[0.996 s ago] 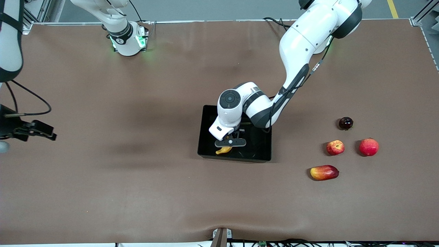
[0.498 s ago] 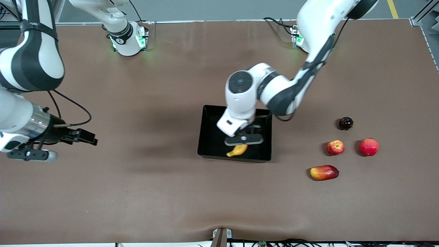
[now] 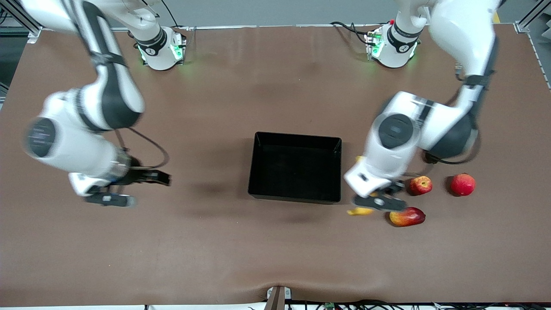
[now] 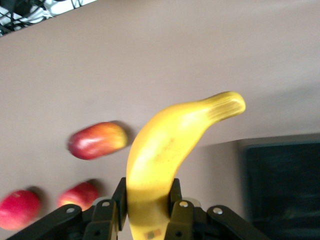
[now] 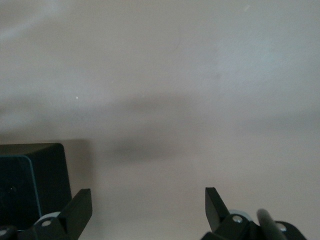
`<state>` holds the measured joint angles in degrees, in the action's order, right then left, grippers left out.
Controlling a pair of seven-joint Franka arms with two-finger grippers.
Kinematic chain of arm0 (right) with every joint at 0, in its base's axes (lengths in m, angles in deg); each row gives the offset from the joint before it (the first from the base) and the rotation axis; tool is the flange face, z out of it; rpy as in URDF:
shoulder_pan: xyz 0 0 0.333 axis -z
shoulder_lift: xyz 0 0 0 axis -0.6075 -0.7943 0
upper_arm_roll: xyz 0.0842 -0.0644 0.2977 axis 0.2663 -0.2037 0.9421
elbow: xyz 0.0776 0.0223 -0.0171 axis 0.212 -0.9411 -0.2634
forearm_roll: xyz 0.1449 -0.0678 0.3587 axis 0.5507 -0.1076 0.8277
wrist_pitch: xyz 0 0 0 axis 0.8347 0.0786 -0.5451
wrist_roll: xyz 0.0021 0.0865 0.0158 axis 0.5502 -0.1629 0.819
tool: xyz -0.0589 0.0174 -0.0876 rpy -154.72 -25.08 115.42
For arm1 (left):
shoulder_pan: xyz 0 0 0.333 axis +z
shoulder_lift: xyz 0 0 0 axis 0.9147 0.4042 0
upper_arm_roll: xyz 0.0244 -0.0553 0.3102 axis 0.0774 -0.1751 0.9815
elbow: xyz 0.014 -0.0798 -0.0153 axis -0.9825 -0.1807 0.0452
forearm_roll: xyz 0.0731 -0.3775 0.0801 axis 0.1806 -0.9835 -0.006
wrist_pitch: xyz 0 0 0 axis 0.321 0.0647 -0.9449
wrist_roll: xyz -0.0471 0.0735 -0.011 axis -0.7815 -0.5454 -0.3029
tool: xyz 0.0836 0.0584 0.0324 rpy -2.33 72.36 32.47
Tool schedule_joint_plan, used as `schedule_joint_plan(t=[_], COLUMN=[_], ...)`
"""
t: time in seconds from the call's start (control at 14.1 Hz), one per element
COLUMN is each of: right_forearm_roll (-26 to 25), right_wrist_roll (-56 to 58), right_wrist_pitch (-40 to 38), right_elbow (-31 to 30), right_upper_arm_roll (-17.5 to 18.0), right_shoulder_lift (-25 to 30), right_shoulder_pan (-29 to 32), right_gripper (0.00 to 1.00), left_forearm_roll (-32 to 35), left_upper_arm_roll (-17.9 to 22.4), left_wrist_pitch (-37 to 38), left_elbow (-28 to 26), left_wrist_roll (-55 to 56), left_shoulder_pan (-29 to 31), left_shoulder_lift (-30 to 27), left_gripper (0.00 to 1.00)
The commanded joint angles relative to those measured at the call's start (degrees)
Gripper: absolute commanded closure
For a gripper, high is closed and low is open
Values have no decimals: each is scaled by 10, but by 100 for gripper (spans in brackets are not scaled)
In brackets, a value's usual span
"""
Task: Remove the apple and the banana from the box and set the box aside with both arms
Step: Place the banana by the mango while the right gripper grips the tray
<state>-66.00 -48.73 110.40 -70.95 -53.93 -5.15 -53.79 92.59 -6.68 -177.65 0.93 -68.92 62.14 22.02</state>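
My left gripper (image 3: 379,201) is shut on the yellow banana (image 3: 359,211) and holds it in the air over the table between the black tray (image 3: 254,163) and the mango (image 3: 407,216). In the left wrist view the banana (image 4: 165,155) sticks out from between the fingers of the left gripper (image 4: 147,192). The tray holds nothing. The small red apple with a yellowish patch (image 3: 420,185) lies on the table just past the left gripper. My right gripper (image 3: 108,199) is open and empty over bare table toward the right arm's end; in its wrist view (image 5: 147,200) a tray corner (image 5: 25,190) shows.
A larger plain red fruit (image 3: 462,184) lies beside the apple, toward the left arm's end. In the left wrist view the mango (image 4: 97,140), the apple (image 4: 80,195) and the larger red fruit (image 4: 17,209) show beside the tray (image 4: 285,185).
My left gripper has lifted the banana out of the tray and carried it toward the left arm's end, to beside the mango. My right arm has swung in toward the tray.
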Motion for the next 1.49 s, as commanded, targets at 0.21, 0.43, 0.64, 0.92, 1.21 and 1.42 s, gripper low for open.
schedule_joint_plan(t=[0.21, 0.43, 0.64, 0.92, 1.21, 1.42], right_forearm_roll=[-1, -7, -9, -8, -9, -38], right_wrist_roll=[-76, -129, -179, -187, -239, -271], right_wrist_pitch=[76, 81, 88, 103, 166, 195], right_elbow=[-3, -6, -6, -3, -7, -17], right_upper_arm_roll=[-5, -6, -6, -6, -7, -7], right_shoulder_lift=[-52, -68, -73, -85, -135, -160], right_shoulder_pan=[-93, -136, -174, -181, -233, -254], right_gripper=[0, 0, 0, 8, 16, 87], left_forearm_roll=[23, 22, 23, 23, 23, 23], left_upper_arm_roll=[-3, 1, 9, 31, 45, 46], left_wrist_pitch=[-42, -124, -194, -219, -219, -219], left_elbow=[-9, -10, -9, -11, -13, -13], left_wrist_roll=[-223, -287, -298, -289, -281, -261], left_shoulder_pan=[121, 193, 217, 211, 211, 210], left_shoulder_lift=[38, 82, 126, 150, 162, 163], left_gripper=[100, 100, 100, 100, 70, 7])
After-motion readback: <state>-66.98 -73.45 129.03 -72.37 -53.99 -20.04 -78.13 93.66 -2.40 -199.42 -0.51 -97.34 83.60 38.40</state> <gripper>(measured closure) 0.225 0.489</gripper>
